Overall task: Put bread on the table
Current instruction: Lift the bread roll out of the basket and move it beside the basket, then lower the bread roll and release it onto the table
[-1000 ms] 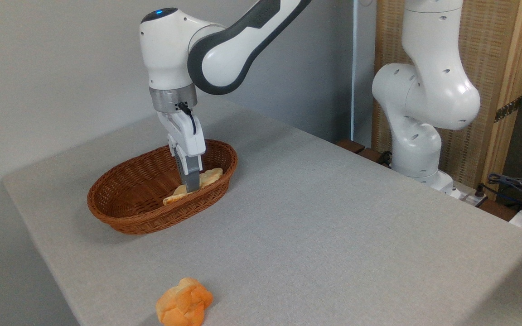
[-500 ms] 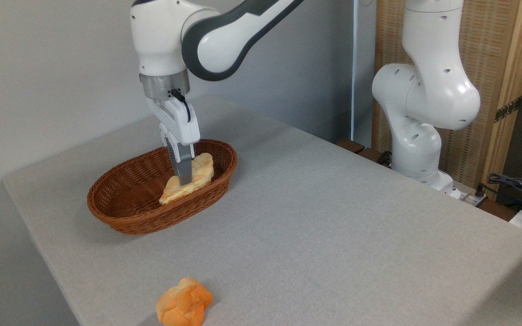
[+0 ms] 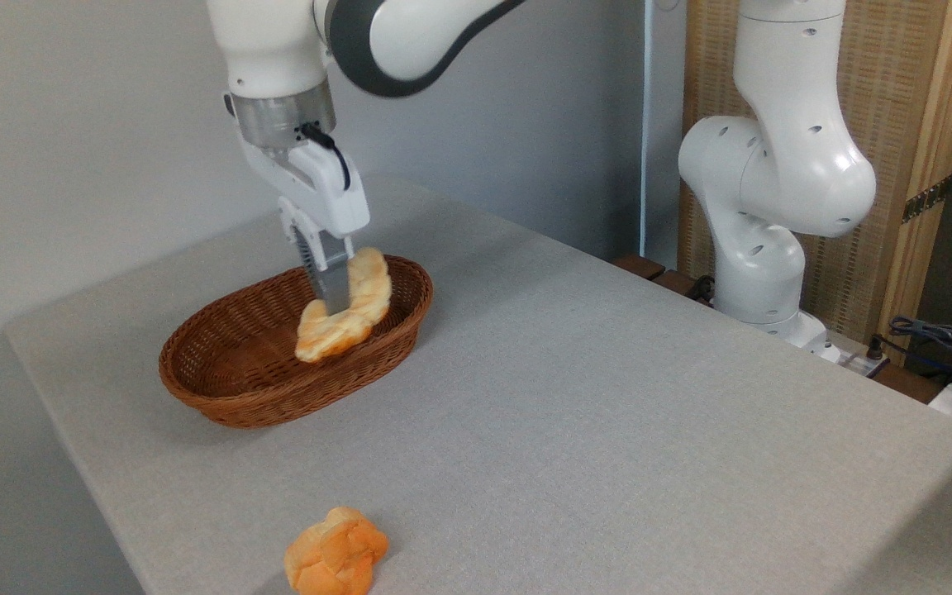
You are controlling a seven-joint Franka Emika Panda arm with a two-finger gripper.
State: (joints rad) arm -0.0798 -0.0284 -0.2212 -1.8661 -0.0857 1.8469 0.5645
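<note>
The bread (image 3: pixel 354 307), a pale golden braided loaf, hangs tilted in the air above the right half of the brown wicker basket (image 3: pixel 228 364). My gripper (image 3: pixel 333 306) is shut on the bread near its middle, its grey finger crossing the loaf's front. The loaf's lower end droops to the left, level with the basket's near rim. The grey table (image 3: pixel 575 413) spreads out to the right and front of the basket.
A small round orange bun (image 3: pixel 335 552) lies on the table near the front edge. A second white robot arm (image 3: pixel 773 190) stands at the table's back right, with cables (image 3: pixel 939 339) and a wooden screen (image 3: pixel 906 107) beyond it.
My gripper has risen and shifted slightly left, lifting the bread from the bottom of the basket up above its rim. The orange bun has not moved.
</note>
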